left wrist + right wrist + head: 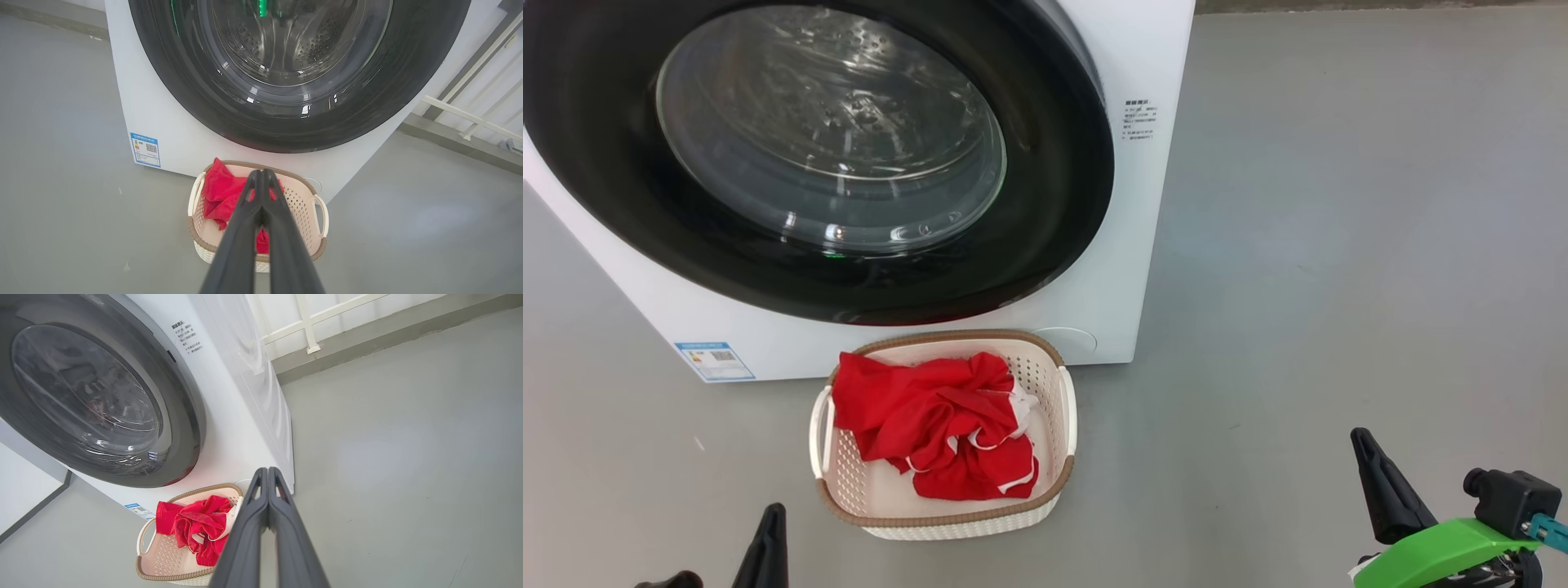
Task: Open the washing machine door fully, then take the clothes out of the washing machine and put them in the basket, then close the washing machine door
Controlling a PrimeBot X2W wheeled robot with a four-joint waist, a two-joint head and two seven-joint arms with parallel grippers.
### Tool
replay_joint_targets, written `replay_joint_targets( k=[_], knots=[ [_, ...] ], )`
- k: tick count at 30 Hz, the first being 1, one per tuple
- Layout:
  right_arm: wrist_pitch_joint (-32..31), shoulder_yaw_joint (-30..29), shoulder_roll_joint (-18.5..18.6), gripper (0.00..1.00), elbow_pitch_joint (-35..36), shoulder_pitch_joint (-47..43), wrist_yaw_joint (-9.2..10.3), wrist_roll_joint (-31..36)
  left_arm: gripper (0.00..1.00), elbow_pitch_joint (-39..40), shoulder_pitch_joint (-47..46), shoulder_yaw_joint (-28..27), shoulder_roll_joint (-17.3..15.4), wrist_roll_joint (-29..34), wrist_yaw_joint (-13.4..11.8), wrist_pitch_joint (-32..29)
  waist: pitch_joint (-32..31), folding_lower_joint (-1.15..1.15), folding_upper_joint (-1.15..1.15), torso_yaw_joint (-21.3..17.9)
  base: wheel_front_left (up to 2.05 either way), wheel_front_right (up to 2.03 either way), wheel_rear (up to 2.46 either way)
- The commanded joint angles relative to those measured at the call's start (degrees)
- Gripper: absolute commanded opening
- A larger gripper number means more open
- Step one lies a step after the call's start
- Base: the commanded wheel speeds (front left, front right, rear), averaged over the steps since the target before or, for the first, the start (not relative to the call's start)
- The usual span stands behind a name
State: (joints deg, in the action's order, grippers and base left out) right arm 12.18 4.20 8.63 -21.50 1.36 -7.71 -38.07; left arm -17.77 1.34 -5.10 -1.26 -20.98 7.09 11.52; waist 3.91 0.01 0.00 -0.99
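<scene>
status: washing machine door [833,155] sits flush on the front of the washing machine [1152,73], black rim tight to the white panel in the head and right wrist views; reads as shut, though the latch itself isn't visible. Drum behind the glass looks empty, no red in it.

Red clothes [935,425] lie bunched in the basket [1049,384], with bare basket bottom showing along its left and near side. The basket stands on the floor [1339,261] just in front of the machine, under the door's lower edge — close enough for a short carry from the drum and low enough to clear the door swing, I'd guess.

Left gripper [261,175] hangs short of the basket, pointing at it; its fingers [241,237] are pressed together tip to tip, nothing between them. Right gripper [267,472] is off to the basket's right over bare floor; fingers likewise closed flat, empty. Both are well clear of the door.

My read — all three steps look done; only thing worth confirming is that the latch caught.
</scene>
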Motion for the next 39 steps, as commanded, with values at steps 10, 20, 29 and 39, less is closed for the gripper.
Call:
replay_joint_targets(
  k=[10, 20, 29, 39],
  knots=[
    [-1.77, -1.50, 0.02, 0.00, 2.15, 1.69, 0.05, -5.95, 0.00, 1.60, -1.58, -0.34, -0.79, -7.74, 0.08, -1.78, -0.37, -0.01, 0.00, 0.10, 0.00, 0.00, 0.00],
    [-3.40, -2.34, -0.50, 0.00, 2.69, 2.00, 0.06, -10.90, 0.00, 1.82, -2.18, -0.45, -0.88, -14.15, 0.12, -3.42, -0.71, -0.01, 0.00, 0.19, 0.00, 0.00, 0.00],
    [-4.89, -3.11, -0.97, 0.00, 3.18, 2.28, 0.08, -15.34, 0.00, 2.01, -2.73, -0.55, -0.95, -19.92, 0.14, -4.90, -1.01, -0.01, 0.00, 0.27, 0.00, 0.00, 0.00],
    [-6.55, -3.98, -1.51, 0.00, 3.72, 2.59, 0.10, -20.25, 0.00, 2.22, -3.33, -0.67, -1.04, -26.33, 0.18, -6.55, -1.35, -0.01, 0.00, 0.36, 0.00, 0.00, 0.00]
  ],
)
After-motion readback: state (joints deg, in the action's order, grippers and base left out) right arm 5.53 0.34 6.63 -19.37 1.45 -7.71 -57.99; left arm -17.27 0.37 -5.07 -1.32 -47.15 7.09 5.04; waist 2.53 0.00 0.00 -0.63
